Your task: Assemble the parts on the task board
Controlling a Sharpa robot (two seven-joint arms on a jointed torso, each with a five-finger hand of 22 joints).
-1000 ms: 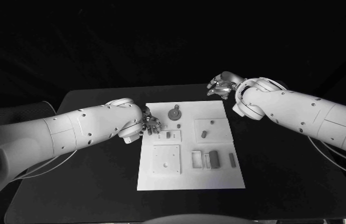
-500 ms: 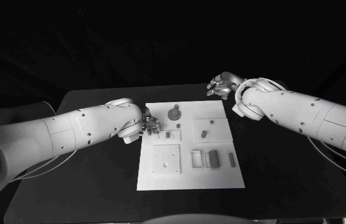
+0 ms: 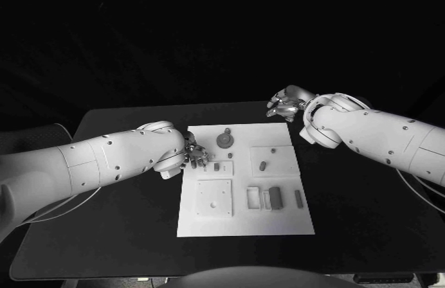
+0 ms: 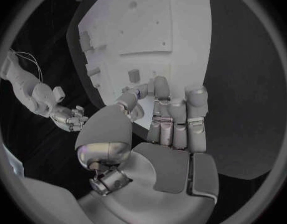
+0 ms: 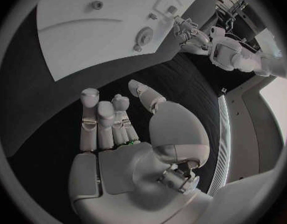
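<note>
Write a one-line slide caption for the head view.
Left hand at the white board's left edge; right hand hovers open beyond its far corner.

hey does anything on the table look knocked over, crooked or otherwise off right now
Nothing stands out. The task board lies flat and roughly square on the black table, its parts lying in tidy rows. The left hand sits at the board's left edge; the right hand hovers beyond its far right corner, empty.

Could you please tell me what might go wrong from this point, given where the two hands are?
The left hand sits at the task board edge, close to a small part; its fingers could knock that part or shift the board. The round part nearby could also be bumped. The right hand hangs beyond the far corner, so it may clip the board's edge when coming in.
</note>
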